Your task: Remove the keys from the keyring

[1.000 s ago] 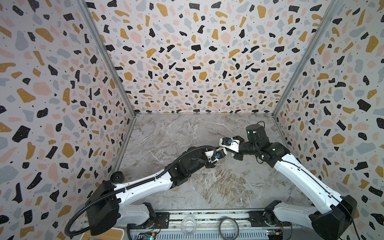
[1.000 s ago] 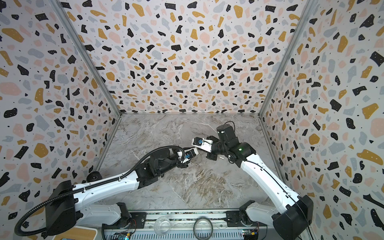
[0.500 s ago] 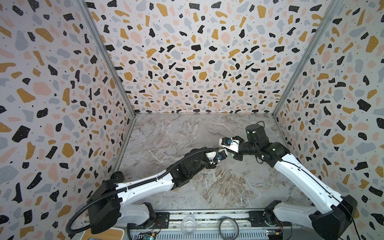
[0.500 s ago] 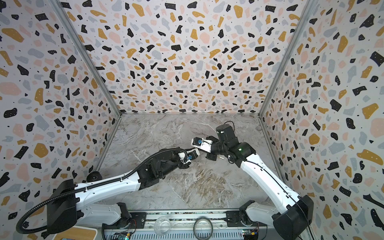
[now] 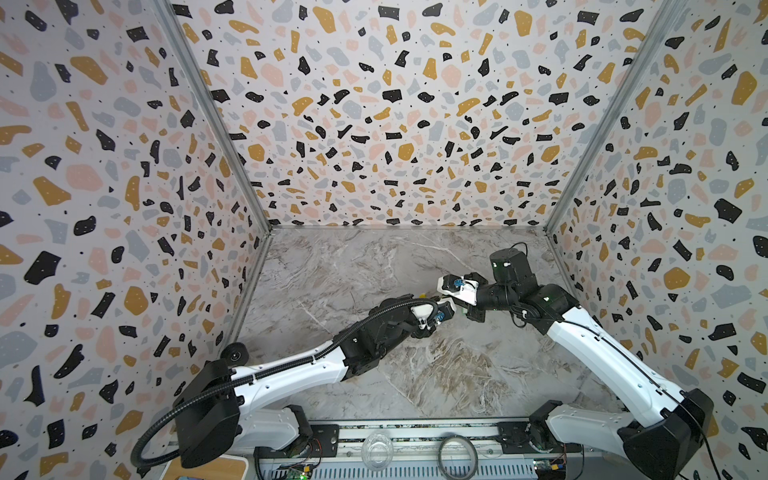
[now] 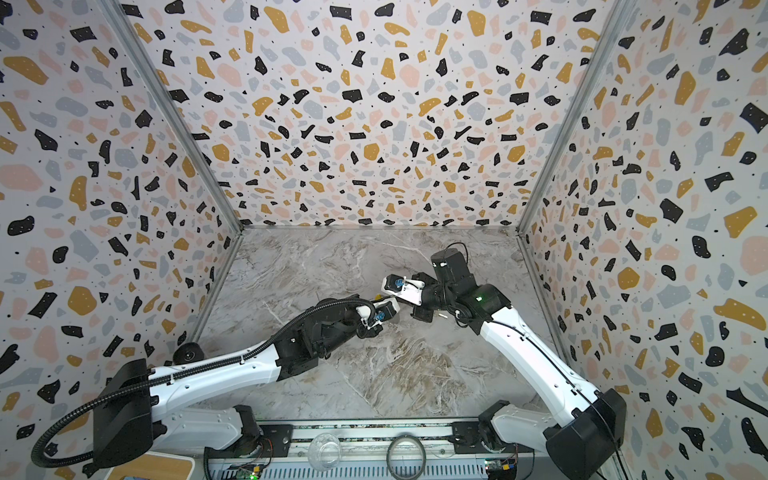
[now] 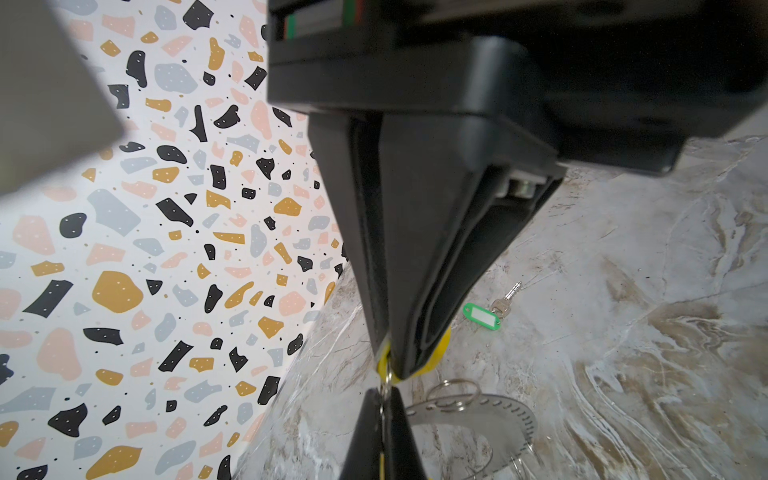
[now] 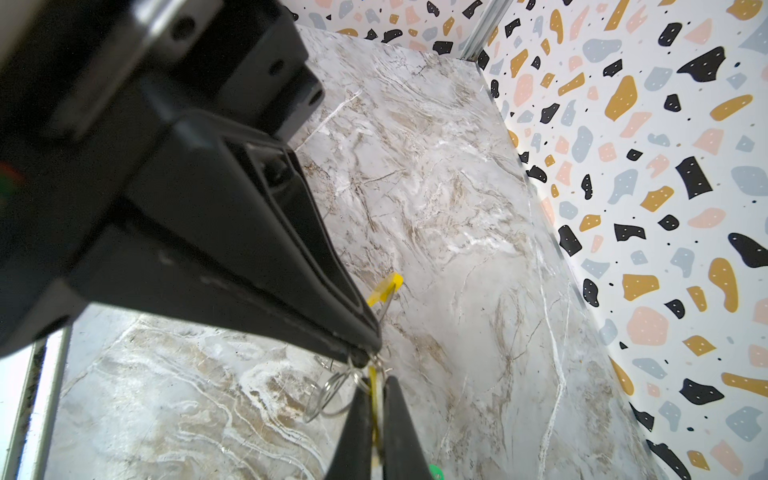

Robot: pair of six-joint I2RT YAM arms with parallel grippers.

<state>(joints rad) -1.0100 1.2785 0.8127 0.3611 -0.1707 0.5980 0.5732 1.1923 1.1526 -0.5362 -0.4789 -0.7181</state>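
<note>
So the setup is a grey-and-tan marble-look desk [image 5: 374, 270], glossy with brownish veins. It's boxed in on the left, right and far sides by matte terrazzo-print walls [image 5: 395, 104] with black, mustard, pink and grey chips, and there are plain metal posts in the far corners. Along the near edge runs a metal rail [image 5: 415, 446]. A small round clear glass bowl [image 5: 377, 451] sits on it, with a darker, thicker ring [image 5: 458, 453] just to its right. The two arms meet tip to tip a bit right of the middle of the desk. The right tool is clenched on the yellow tag [image 7: 440, 349], a smooth rounded plastic bit, but the key it belongs to is hidden, so no idea how it hangs. The left tool is clenched on the keyring [image 7: 490, 411], held up off the desk between the tools. In the left wrist view it reads as a curved flat silvery metal band with tiny dots along its edge, with a couple of thin wire split rings [image 8: 332, 388] on it. A yellow sliver [image 8: 384, 291] pokes out behind the right tool's black tapered fingers. The green-tagged key [image 7: 482, 318] is a small silvery key on a rounded green plastic tag with a white label. It lies flat on the desk on its own, near the tools and clear of the keyring.
</note>
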